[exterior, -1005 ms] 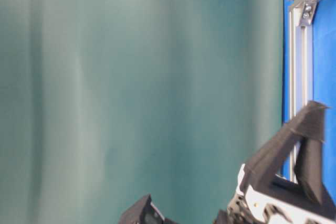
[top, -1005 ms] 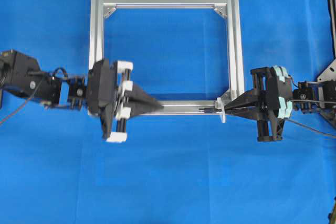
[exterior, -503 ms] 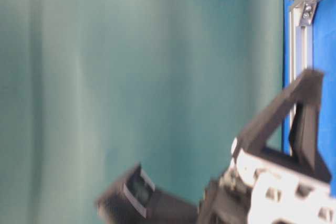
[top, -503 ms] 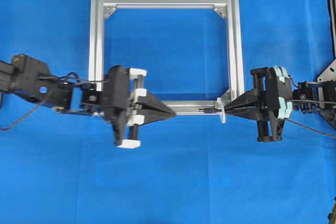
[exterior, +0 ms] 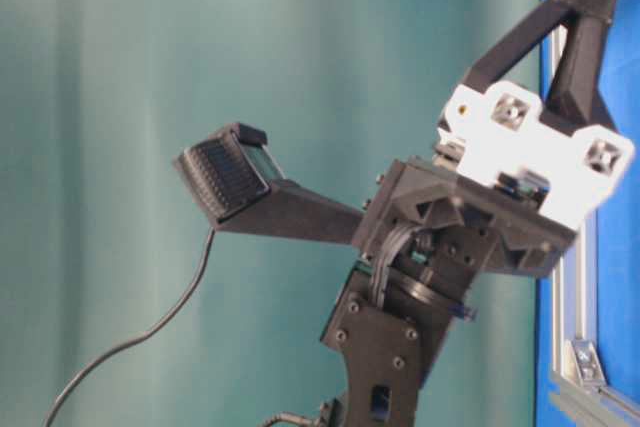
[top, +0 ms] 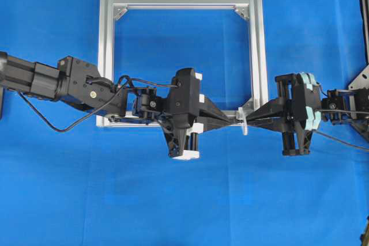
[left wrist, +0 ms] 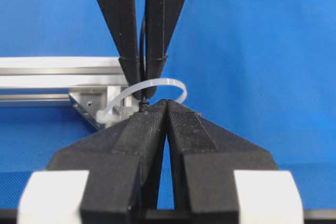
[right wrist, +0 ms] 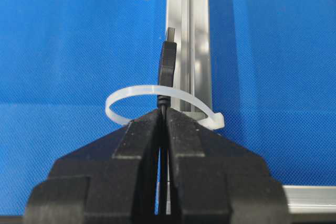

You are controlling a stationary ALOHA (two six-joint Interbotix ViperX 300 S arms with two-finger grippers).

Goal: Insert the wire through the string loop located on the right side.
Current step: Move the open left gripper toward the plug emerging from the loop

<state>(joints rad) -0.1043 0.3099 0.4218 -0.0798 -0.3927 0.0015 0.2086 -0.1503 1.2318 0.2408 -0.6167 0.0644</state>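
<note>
Right wrist view shows the right end effector (right wrist: 163, 116) clamped on the wire (right wrist: 167, 69), its plug already poking through the string loop (right wrist: 157, 92) at the frame's (right wrist: 190, 35) right corner, so the closed, empty left end effector (left wrist: 167, 103) can presumably take it.

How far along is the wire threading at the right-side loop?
Done: the wire's plug already pokes through the white string loop beside the aluminium frame. In hand: the right gripper is shut on the wire just behind the loop, and the left gripper, shut and empty, has its tips at the loop. Left: taking the plug end and drawing more wire through.
</note>
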